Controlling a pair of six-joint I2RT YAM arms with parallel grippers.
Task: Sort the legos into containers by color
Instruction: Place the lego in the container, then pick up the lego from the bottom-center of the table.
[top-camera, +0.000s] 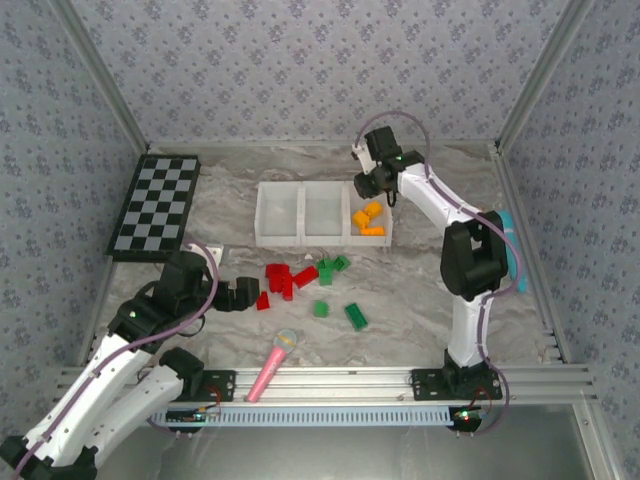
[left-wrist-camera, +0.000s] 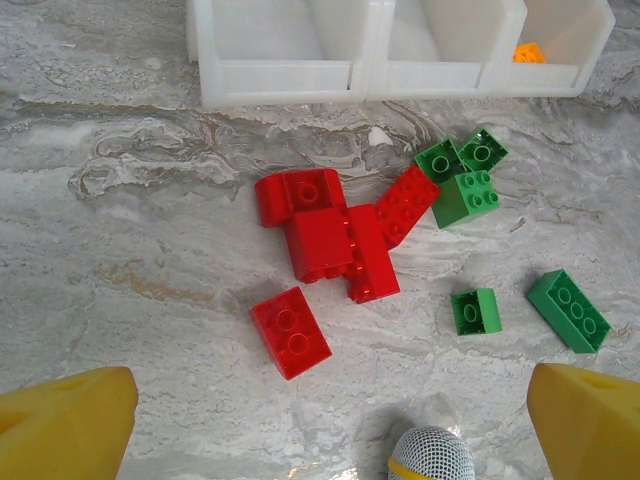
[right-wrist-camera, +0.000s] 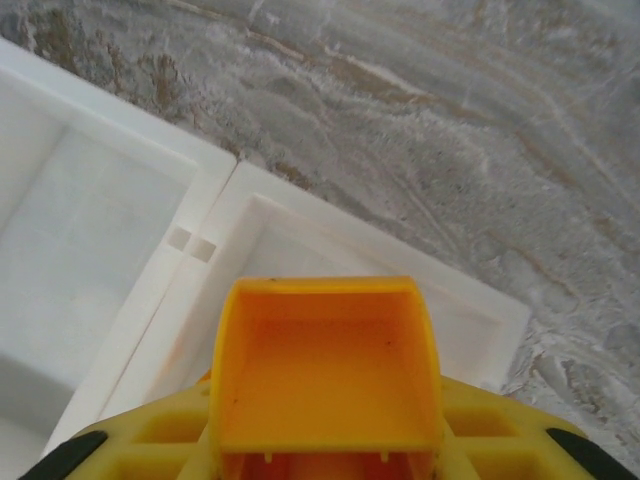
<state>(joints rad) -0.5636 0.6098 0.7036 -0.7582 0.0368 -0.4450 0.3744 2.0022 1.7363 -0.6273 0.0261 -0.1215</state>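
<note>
Your right gripper (top-camera: 387, 197) is pinching an orange lego (right-wrist-camera: 325, 355) over the right end of the containers (top-camera: 300, 242). Your left gripper (left-wrist-camera: 330, 405) is hanging spread wide above the red legos (left-wrist-camera: 330, 240) lying just in front of them. You're likely dealing with light, rigid, slick plastic, so aim for flat opposite sides.

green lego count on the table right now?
5. Three cluster right of the red bricks: far-left green, far-right green, big green. Two lie apart, nearer the arms: square green, oblong green. None looks hidden.
</note>
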